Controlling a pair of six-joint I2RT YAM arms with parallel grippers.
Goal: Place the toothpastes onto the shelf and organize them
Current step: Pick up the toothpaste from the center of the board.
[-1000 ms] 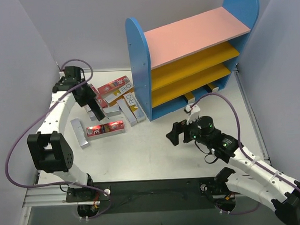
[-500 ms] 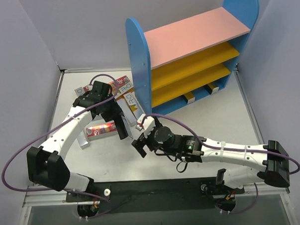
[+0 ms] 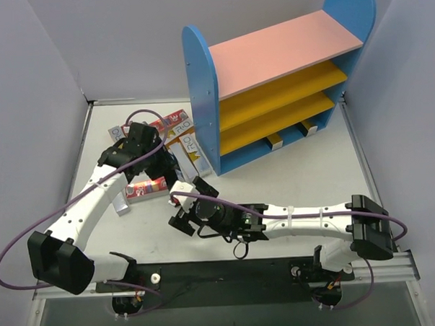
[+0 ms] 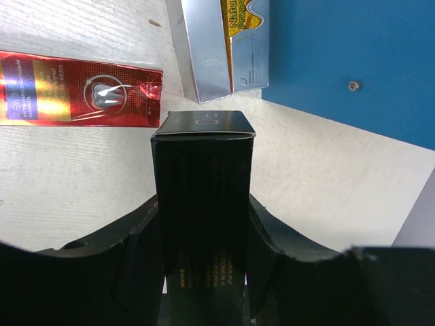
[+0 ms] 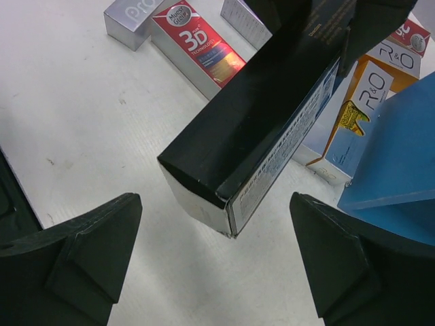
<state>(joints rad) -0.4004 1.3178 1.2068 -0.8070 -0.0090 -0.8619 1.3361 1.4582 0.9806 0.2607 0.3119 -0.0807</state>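
Outstretched right claw (image 5: 216, 227) gapes, just off free end of dark toothpaste box (image 5: 265, 115) gripped by left claw (image 4: 204, 221).

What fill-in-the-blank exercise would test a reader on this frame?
1. The left end effector is shut on a ____ toothpaste box.
2. The right end effector is ____, holding nothing.
3. The top board of the shelf is ____.
Missing words: black; open; pink.
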